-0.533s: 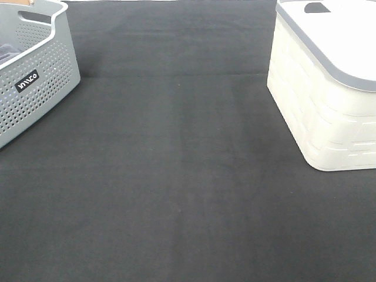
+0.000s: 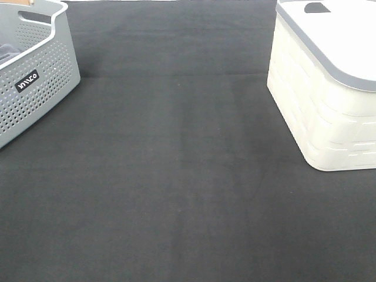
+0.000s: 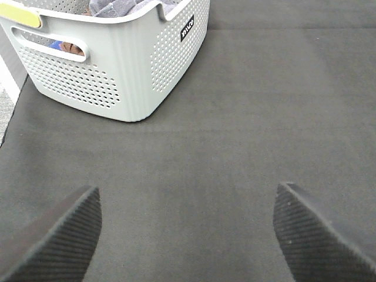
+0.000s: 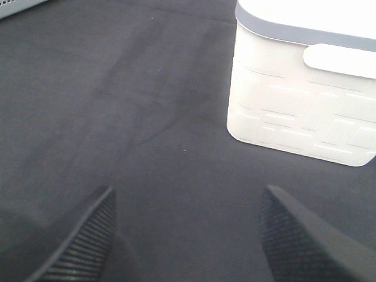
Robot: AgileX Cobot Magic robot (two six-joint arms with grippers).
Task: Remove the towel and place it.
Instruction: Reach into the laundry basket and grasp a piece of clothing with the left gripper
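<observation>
Black felt-like mat (image 2: 176,188) covers the table in the high view. A grey perforated basket (image 2: 44,82) stands at the far left edge, and a white bin (image 2: 317,117) with a grey-rimmed lid (image 2: 346,41) stands at the far right, well apart from it. Only a dark sliver shows inside the basket here. Neither arm appears in this view.

In the left wrist view the basket is seen from one corner, with a small black label (image 3: 187,28) on its side. The towel (image 3: 114,7) lies bunched inside it, its greyish-lavender folds showing just above the rim. The left gripper (image 3: 185,235) hangs over bare mat, near the basket but apart from it. Its ribbed fingertips (image 3: 64,235) are spread wide with nothing between them.

In the right wrist view the white bin stands on the mat with its lid on. The right gripper (image 4: 185,235) hangs over the mat near the bin without touching it. Its dark fingertips (image 4: 294,241) are likewise wide apart and hold nothing.
</observation>
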